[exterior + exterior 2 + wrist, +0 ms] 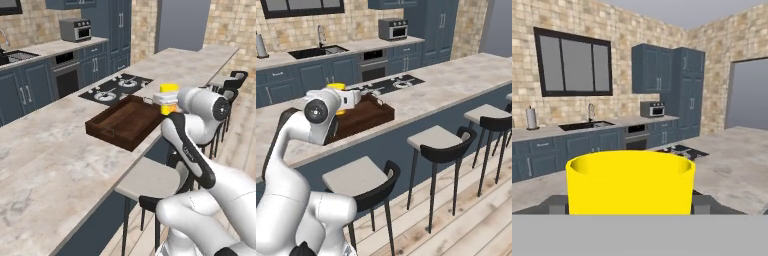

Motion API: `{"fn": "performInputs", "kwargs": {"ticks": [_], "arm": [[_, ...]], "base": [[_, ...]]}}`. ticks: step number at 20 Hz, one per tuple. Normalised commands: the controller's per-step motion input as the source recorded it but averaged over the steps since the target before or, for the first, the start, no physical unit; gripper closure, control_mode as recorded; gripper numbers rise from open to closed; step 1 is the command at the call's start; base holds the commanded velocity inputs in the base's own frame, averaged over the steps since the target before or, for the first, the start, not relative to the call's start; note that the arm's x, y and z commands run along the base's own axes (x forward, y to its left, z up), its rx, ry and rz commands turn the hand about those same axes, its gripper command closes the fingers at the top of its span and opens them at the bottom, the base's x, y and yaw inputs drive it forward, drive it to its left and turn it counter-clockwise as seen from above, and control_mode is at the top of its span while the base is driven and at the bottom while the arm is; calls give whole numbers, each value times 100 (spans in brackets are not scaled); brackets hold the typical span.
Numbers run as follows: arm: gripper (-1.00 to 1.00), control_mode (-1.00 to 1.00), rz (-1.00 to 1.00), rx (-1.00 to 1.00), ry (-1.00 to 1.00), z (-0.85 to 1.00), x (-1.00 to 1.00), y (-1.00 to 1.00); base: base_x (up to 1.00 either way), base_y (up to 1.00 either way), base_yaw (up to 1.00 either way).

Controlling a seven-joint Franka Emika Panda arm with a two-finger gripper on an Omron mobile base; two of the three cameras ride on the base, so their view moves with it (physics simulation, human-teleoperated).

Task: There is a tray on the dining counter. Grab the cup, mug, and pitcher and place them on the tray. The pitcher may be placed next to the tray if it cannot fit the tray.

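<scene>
My gripper (167, 99) is shut on the cup (169, 89), a bright yellow tumbler, and holds it upright at the right end of the tray (107, 131). The tray is dark brown wood and lies on the beige dining counter (60, 150). In the hand view the cup (630, 182) sits close up, with a grey finger (557, 204) pressed against each side. From the right base view the cup (336, 87) peeks out behind my hand, above the tray (368, 115). The mug and the pitcher are out of view.
A black stovetop (117, 87) lies in the counter just beyond the tray. Grey-seated stools (438, 142) line the counter's near side under my arm. A back counter with a sink (318, 51) and a toaster oven (75, 30) runs along the far wall.
</scene>
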Motion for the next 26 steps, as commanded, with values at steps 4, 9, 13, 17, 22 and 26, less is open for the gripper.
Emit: {"fn": "performInputs", "kwargs": {"ticks": [4, 9, 13, 17, 22, 26], "arm": [[100, -100, 16, 2, 0, -32, 36, 0], [100, -100, 7, 4, 0, -9, 48, 0], [100, -100, 2, 5, 0, -2, 50, -1], [100, -100, 4, 3, 0, -6, 42, -8], [100, -100, 4, 0, 0, -14, 35, 0], [100, -100, 3, 0, 0, -14, 31, 0]], "base": [[0, 0, 0], [0, 0, 0], [0, 0, 0], [0, 0, 0], [0, 0, 0], [0, 0, 0]]}}
